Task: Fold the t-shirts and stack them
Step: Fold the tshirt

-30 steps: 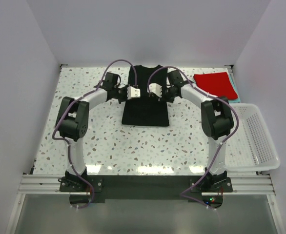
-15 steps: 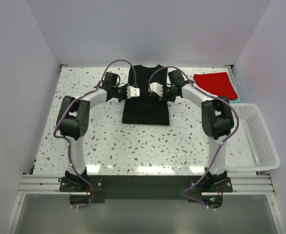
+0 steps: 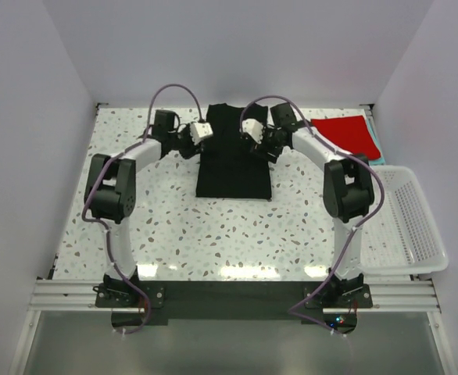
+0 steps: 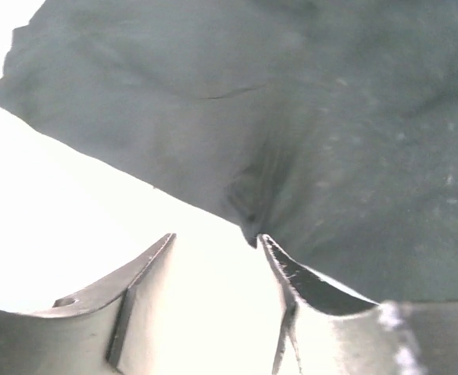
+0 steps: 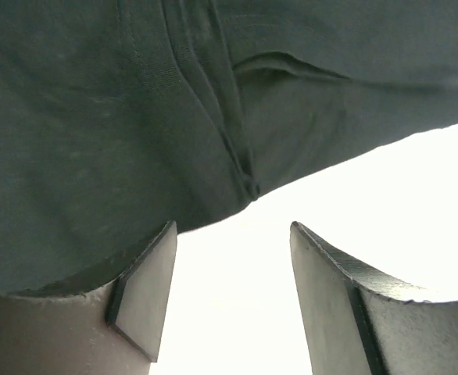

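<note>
The black t-shirt lies flat at the back middle of the table, folded into a narrow upright rectangle. My left gripper hangs at its upper left edge and my right gripper at its upper right part. In the left wrist view the left gripper is open over bare table, its right fingertip at the hem of the black cloth. The right gripper is open too, with the black cloth just beyond its fingertips. A folded red t-shirt lies on a teal t-shirt at the back right.
A white mesh basket stands at the table's right edge, beside the right arm. The speckled tabletop spreads in front of the black shirt. White walls close off the back and both sides.
Both grippers have opened and let go of the black shirt. They have moved from over its middle toward the back, the left one out to the shirt's left edge.
</note>
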### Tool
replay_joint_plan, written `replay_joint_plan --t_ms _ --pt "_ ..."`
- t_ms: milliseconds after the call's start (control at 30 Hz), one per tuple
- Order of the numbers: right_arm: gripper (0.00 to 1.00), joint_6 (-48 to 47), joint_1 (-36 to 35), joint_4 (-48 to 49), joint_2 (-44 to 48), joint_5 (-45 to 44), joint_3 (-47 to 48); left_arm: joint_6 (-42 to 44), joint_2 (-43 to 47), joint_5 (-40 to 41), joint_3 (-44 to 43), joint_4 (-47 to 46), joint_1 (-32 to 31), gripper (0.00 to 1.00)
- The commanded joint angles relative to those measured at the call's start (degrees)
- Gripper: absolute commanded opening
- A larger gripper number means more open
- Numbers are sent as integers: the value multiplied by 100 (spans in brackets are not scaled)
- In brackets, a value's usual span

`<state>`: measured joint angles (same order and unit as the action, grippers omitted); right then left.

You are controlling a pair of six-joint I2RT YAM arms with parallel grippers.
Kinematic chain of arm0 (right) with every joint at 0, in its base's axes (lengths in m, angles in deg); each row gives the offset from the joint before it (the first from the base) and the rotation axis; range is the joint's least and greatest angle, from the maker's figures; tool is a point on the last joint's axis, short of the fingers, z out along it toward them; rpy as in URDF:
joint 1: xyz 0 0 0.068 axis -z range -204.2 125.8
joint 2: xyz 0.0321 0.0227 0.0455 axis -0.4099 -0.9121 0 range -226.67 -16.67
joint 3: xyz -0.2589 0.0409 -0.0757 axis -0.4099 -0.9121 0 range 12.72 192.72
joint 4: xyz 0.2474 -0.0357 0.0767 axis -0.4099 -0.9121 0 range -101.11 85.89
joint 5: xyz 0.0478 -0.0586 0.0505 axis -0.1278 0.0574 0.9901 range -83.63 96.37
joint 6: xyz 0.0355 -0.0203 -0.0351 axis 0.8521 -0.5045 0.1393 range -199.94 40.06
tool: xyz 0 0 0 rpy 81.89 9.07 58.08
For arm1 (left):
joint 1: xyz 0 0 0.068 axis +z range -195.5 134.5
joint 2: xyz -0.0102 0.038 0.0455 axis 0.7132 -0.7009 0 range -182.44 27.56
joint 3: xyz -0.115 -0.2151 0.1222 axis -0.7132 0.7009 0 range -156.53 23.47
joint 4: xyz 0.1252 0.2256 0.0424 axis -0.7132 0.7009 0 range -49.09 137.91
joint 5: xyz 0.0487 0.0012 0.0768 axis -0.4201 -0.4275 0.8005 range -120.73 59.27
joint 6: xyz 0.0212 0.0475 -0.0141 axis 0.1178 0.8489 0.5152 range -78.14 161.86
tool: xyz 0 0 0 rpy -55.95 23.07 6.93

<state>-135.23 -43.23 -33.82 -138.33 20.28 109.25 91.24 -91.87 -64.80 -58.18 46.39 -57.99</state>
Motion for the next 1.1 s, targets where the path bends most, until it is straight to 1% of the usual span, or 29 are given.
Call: replay_joint_plan --t_ms 0,33,67,100,133,167,200,233,267,300,333,367,400,433,467,500,533,567,600,633,700,800,833,900,967,1000,1067 --pt "63 1018 31 -551 758 172 480 -1438 991 -319 -10 21 265 50" --pt "64 1525 39 -936 845 286 542 -1797 1262 -425 60 198 256 51" --pt "66 1817 31 -1105 881 435 612 -2027 1396 -600 261 321 256 53" --pt "75 2089 31 -1272 908 663 639 -2282 1536 -941 402 383 247 59" --pt "82 2640 13 -1543 969 1005 639 -2815 1772 -1066 552 402 204 62" --pt "86 2950 -13 -1616 995 1234 552 -3081 1870 -1163 814 376 160 64" --pt "92 3467 -22 -1730 1022 1463 490 -3328 1950 -1416 930 367 46 69" --pt "93 3759 -57 -1705 1057 1900 402 -3896 2038 -1558 1123 314 2 70" --pt "94 4067 -57 -1626 1092 2122 141 -4249 2073 -1699 1246 209 -60 71" --pt "94 4348 -75 -1460 1092 2359 -1 -4618 2074 -1935 1352 -79 -208 75" --pt "95 4864 -101 -1363 1092 2614 -133 -5327 2030 -2068 1458 -230 -279 76" --pt "95 5131 -119 -1231 1075 2991 -396 -5673 1986 -2200 1650 -396 -350 77" --pt "96 5403 -128 -1082 1057 3203 -529 -6034 1951 -2419 1756 -946 -472 77" --pt "96 5980 -154 -741 1040 3371 -652 -6838 1881 -2560 2079 -1309 -526 78" --pt "96 6255 -163 -537 1005 3686 -897 -7281 1854 -2666 2274 -1756 -570 78" --pt "97 6502 -189 -196 970 3811 -1004 -7668 1828 -2789 2459 -2587 -657 78" --pt "97 6922 -198 -36 943 3908 -1092 -8177 1767 -2807 2722 -2891 -693 78" --pt "97 7100 -215 113 917 4004 -1284 -8295 1731 -2790 2803 -3103 -711 78" --pt "97 7293 -216 472 856 4144 -1390 -8357 1679 -2755 2856 -3305 -728 78" --pt "97 7609 -207 632 820 4189 -1487 -8401 1539 -2737 2856 -3333 -720 78" --pt "97 7726 -216 774 654 4181 -1646 -8436 1354 -2659 2812 -3386 -694 78" --pt "97 7559 -172 818 417 4041 -1751 -8560 967 -2527 2812 -3640 -597 78" --pt "97 7472 -111 775 198 4032 -1769 -8594 731 -2500 2795 -3659 -553 77" --pt "97 7384 -31 713 21 4014 -1848 -8770 458 -2543 2829 -3947 -326 77" --pt "96 7269 127 695 -199 3997 -1997 -9138 132 -2596 3022 -4255 -132 76" --pt "96 7191 188 652 -252 3997 -2041 -9244 -8 -2684 3110 -4552 26 75" --pt "96 7094 390 599 -375 4014 -2190 -9254 -62 -2746 3374 -4608 159 75"
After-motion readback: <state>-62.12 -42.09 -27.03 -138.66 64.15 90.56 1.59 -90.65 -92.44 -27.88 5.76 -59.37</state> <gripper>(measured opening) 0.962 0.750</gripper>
